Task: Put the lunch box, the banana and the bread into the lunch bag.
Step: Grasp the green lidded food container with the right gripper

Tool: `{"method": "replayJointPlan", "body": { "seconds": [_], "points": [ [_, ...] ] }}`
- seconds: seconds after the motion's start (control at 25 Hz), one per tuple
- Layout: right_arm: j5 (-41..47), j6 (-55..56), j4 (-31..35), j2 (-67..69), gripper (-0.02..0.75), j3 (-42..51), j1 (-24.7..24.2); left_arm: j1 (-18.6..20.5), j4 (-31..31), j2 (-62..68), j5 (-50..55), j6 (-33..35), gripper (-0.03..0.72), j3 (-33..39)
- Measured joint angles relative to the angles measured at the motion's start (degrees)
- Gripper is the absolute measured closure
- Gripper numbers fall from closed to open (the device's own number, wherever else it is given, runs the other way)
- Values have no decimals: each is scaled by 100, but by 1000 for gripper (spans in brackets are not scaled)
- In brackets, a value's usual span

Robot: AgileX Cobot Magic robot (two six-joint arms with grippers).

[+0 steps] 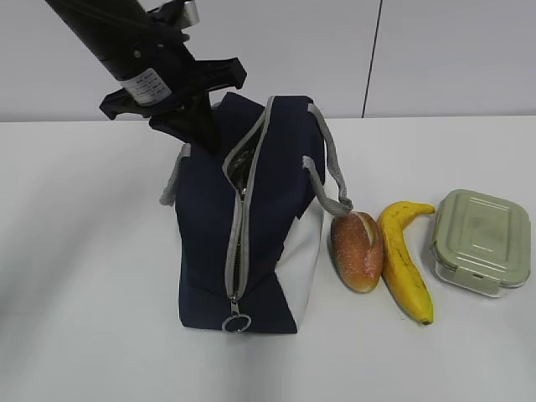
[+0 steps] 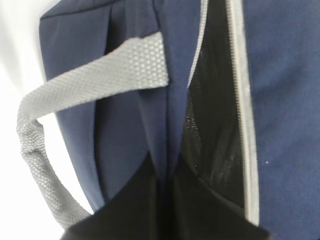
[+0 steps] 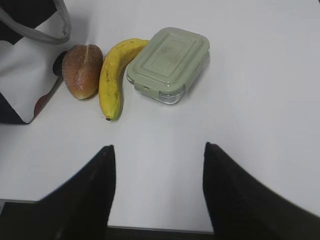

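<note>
The navy lunch bag (image 1: 260, 243) stands mid-table, its zipper open at the far end and showing dark lining. My left gripper (image 1: 201, 138) is at the bag's far left top edge, shut on the navy fabric beside the opening; in the left wrist view the gripper (image 2: 167, 172) pinches a fold of the lunch bag (image 2: 135, 125). Right of the bag lie the bread (image 1: 358, 251), the banana (image 1: 404, 260) and the lunch box (image 1: 481, 240). My right gripper (image 3: 159, 150) is open and empty above bare table, near of the bread (image 3: 82, 70), banana (image 3: 112, 75) and lunch box (image 3: 169, 62).
The bag's grey handle (image 1: 331, 167) hangs towards the bread. The zipper's ring pull (image 1: 237, 322) rests at the bag's near end. A grey handle (image 2: 100, 75) loops left of the left gripper. White table surrounds everything; a wall stands behind.
</note>
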Motion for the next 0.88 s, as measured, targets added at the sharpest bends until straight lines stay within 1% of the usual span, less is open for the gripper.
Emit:
{"method": "replayJointPlan", "body": {
  "seconds": [0.16, 0.36, 0.48, 0.76, 0.88],
  "points": [
    [0, 0, 38, 294, 337, 0, 0, 0, -6, 8, -18, 0, 680, 0],
    [-192, 77, -10, 1567, 344, -48, 0, 0, -6, 8, -5, 0, 680, 0],
    [-625, 260, -124, 2332, 345, -68, 0, 0, -6, 8, -1, 0, 680, 0],
    [-1996, 534, -112, 3983, 345, -81, 0, 0, -6, 8, 23, 0, 680, 0],
    [-2490, 560, -11, 4667, 346, -81, 0, 0, -6, 8, 27, 0, 680, 0]
  ]
}}
